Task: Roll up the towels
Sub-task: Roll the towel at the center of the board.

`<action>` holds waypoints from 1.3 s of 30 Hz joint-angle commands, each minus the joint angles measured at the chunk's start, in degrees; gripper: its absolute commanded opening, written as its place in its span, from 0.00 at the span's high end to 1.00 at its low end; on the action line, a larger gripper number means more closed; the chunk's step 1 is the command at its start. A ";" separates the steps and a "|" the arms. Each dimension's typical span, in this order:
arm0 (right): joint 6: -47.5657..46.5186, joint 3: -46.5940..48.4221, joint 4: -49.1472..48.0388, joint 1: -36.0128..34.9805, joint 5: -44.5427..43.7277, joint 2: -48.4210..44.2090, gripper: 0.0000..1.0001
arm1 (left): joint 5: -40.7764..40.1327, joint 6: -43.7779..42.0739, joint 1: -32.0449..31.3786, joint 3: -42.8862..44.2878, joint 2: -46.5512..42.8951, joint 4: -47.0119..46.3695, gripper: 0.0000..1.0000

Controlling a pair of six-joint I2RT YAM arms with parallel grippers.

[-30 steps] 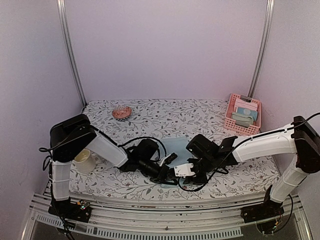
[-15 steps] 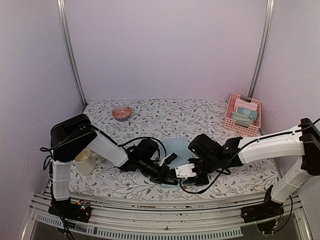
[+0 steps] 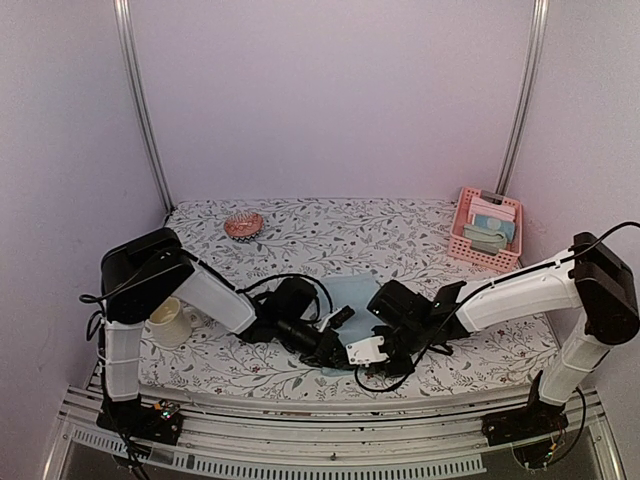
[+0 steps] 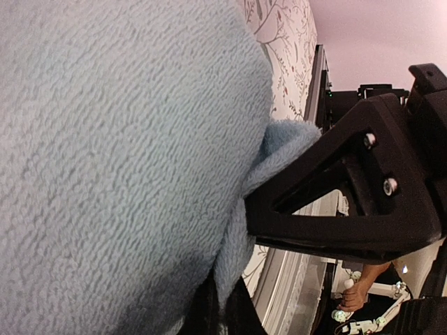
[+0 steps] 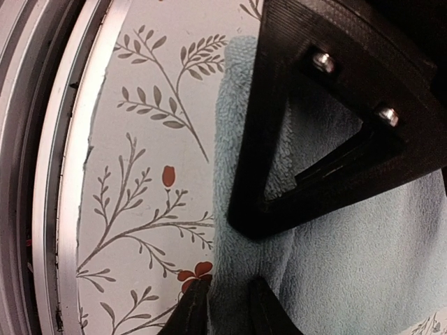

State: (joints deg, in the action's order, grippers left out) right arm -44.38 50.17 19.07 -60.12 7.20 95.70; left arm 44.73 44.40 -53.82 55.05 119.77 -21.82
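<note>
A light blue towel (image 3: pixel 352 297) lies on the flowered table (image 3: pixel 420 240), near its front edge. My left gripper (image 3: pixel 333 354) is shut on the towel's near edge; in the left wrist view the towel (image 4: pixel 119 153) fills the frame and my gripper (image 4: pixel 222 310) pinches a fold of it. My right gripper (image 3: pixel 372 352) is part open at the same edge just to the right; the right wrist view shows that gripper (image 5: pixel 227 307) at the towel's hem (image 5: pixel 237 230). Each wrist view shows the other gripper's black triangular finger (image 4: pixel 349 188) (image 5: pixel 314 132) pressed against the cloth.
A pink basket (image 3: pixel 458 237) with folded towels stands at the back right. A pink bowl (image 3: pixel 243 224) is at the back left and a cream mug (image 3: pixel 170 322) at the left. The metal table rail (image 5: pixel 49 174) runs close beside the grippers.
My right gripper has come down slightly. The left arm has hardly moved. The left gripper stays shut on the towel; the right stays part open.
</note>
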 commanded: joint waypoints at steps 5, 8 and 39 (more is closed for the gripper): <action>-0.07 -1.97 -1.38 -0.26 -3.83 1.34 0.71 | -2.65 -1.13 1.47 -1.12 2.58 6.12 1.00; -0.56 -3.02 -1.60 -0.18 -4.55 1.89 0.71 | -2.37 -1.16 1.88 -1.35 2.21 6.18 1.00; -13.27 33.08 54.49 21.35 50.64 31.52 0.97 | -61.03 -52.18 -25.95 -10.15 -24.55 9.66 0.63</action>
State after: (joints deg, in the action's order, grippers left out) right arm -54.89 81.38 66.32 -38.81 53.34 126.45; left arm -10.00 4.12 -78.76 37.12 88.51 -16.05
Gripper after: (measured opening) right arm 0.061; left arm 0.361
